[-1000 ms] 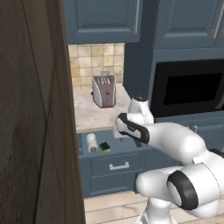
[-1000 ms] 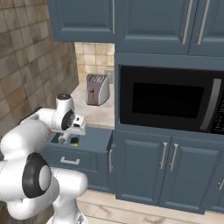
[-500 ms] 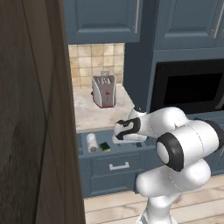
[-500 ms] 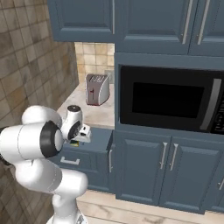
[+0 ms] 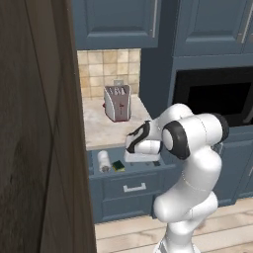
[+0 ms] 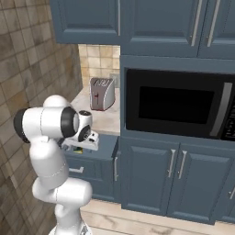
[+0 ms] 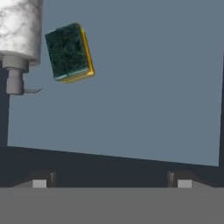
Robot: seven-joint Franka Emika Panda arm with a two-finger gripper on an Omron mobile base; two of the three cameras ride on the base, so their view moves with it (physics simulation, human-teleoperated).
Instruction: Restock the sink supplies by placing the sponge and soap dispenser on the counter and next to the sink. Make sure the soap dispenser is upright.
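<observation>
the arm has folded in on itself over the last second: its big elbow joint swung up and toward the cabinets, and the gripper [image 7: 111, 183] has dropped down over the open drawer [image 5: 138, 168], now hanging just right of the sponge [image 5: 118, 165] and the lying soap dispenser [image 5: 104, 161].

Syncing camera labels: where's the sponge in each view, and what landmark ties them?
Left base view: sponge in the open drawer, left of the arm's hand, lower centre.
Right base view: a sliver under the hand, lower left.
Hand view: upper left, green face up.
Shared landmark: soap dispenser, lying beside the sponge.
</observation>
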